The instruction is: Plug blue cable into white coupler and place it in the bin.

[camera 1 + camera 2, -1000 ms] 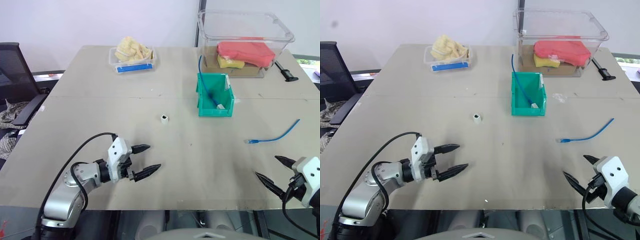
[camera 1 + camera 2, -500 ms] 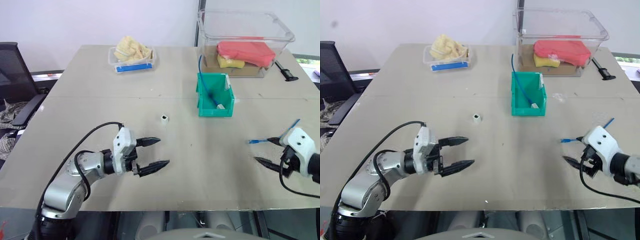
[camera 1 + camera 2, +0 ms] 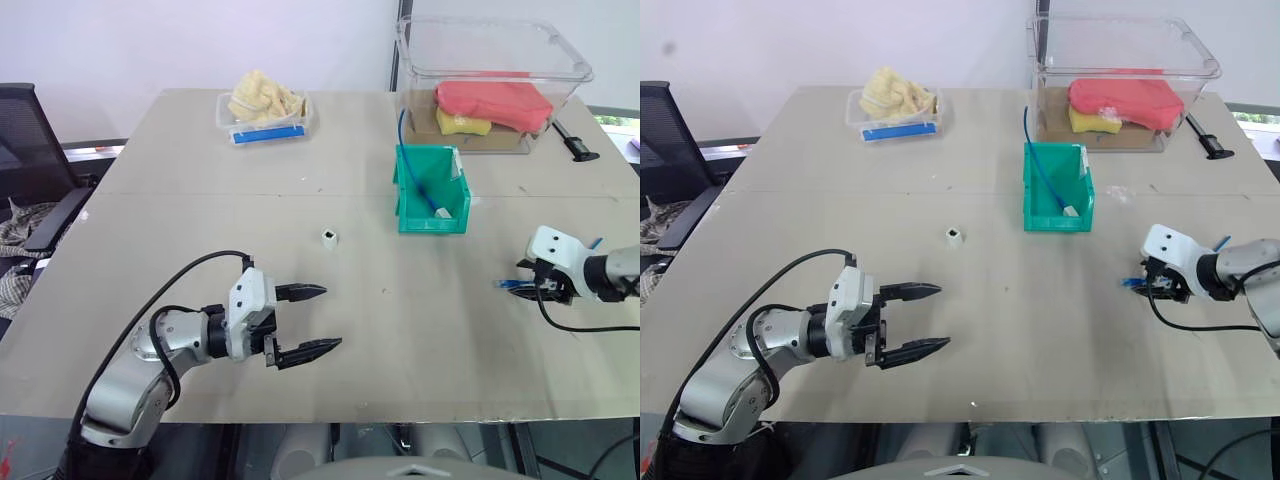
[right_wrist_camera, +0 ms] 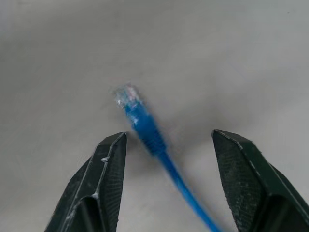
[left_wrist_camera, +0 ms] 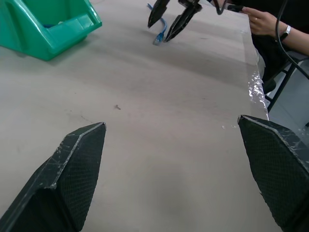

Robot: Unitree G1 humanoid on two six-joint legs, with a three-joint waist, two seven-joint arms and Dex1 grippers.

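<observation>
The blue cable [image 4: 145,130] lies flat on the table at the right, its clear plug end pointing toward the table's middle. My right gripper [image 3: 527,286] points down over that plug end. It is open, with a finger on either side of the cable and a gap to each. The white coupler [image 3: 329,237] sits alone near the table's middle. Behind it to the right stands the teal bin [image 3: 432,218]. My left gripper [image 3: 330,318] hovers wide open near the front left, holding nothing, well short of the coupler.
A second blue cable [image 3: 408,160] leans inside the bin. A large clear tub [image 3: 580,72] with red and yellow items stands at the back right, with a black tool [image 3: 573,146] beside it. A clear tray with yellow cloth [image 3: 265,105] sits at the back left. A person's hand [image 5: 260,21] is beyond the table's right side.
My right gripper has travelled from the table's front edge forward to the cable's plug end, and its fingers have narrowed around it. My left gripper has shifted slightly right and stayed open.
</observation>
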